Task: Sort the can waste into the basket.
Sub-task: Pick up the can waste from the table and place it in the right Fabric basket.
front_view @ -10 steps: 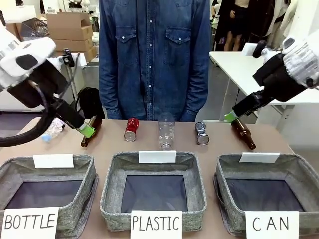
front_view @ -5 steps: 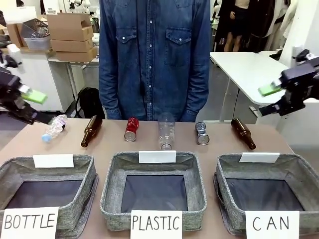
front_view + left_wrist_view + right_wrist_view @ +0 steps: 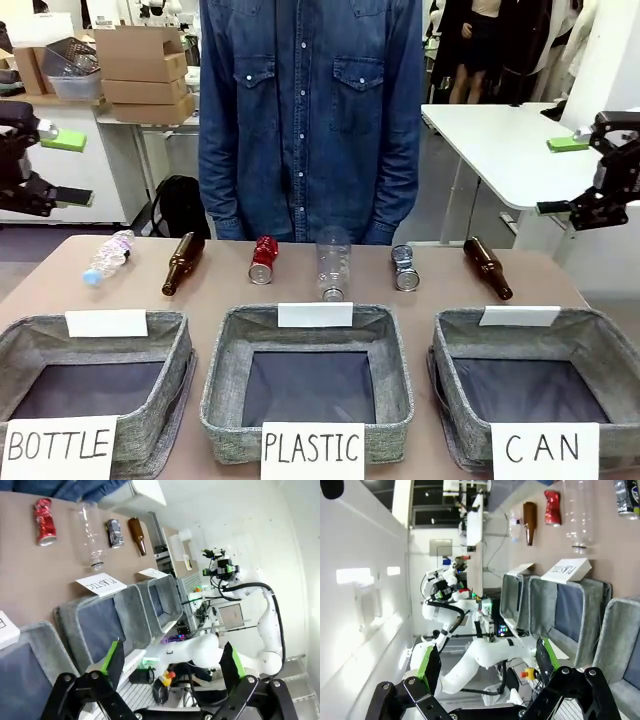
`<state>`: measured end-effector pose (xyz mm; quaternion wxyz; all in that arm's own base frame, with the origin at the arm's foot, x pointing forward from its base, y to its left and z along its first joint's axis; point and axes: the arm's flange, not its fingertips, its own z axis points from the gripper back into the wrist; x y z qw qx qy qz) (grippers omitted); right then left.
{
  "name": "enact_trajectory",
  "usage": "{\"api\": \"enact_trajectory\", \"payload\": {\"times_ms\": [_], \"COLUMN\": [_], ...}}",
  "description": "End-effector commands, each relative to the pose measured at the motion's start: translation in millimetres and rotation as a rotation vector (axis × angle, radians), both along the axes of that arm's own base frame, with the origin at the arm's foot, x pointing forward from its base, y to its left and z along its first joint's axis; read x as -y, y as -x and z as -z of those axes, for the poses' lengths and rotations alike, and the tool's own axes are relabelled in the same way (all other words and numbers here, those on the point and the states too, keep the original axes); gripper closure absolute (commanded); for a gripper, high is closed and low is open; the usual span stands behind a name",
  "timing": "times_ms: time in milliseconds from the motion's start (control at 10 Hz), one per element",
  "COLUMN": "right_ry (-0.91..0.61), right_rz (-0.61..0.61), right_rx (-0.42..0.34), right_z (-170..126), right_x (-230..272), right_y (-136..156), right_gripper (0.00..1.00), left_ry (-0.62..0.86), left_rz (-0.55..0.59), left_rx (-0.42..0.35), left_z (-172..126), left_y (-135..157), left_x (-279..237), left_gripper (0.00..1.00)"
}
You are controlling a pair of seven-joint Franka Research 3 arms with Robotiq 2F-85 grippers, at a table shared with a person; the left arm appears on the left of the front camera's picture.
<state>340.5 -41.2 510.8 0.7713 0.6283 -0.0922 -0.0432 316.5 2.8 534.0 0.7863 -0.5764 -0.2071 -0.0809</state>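
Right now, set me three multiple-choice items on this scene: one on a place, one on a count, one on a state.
1. Where does the CAN basket stand? A) at the robot's left end B) in the middle C) at the robot's right end.
2. How many crushed cans lie on the table? A) one B) two C) four.
3. The left gripper and right gripper are: A) both open B) both shut on cans C) one shut on a bottle.
Answers:
1. C, its sign is the rightmost in the front view.
2. B, the red can and the silver-and-black can lie in the far row.
3. A, each wrist view shows spread fingers with nothing between them.
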Motion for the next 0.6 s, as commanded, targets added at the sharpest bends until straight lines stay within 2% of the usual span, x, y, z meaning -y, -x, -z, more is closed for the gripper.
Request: {"api": "enact_trajectory", "payload": {"times_ms": [0,500], "right_ry": [-0.013,-0.013], "right_rz": [-0.045,-0.045], "right_rx": [0.022,0.022], "right_z": [-4.2,-4.2], "right_x": [0.6,0.6], "right_y": [0.2,0.2], "right_gripper": [0.0,0.0], "left_ry": [0.13,0.13], "left_rz": [0.067,0.067], "left_rx": [0.008,0.008], "left_z": [6.0,6.0], "left_y": [-3.1,-3.1], "left_x": [-7.8,-7.8], "left_gripper": [0.0,0.0]}}
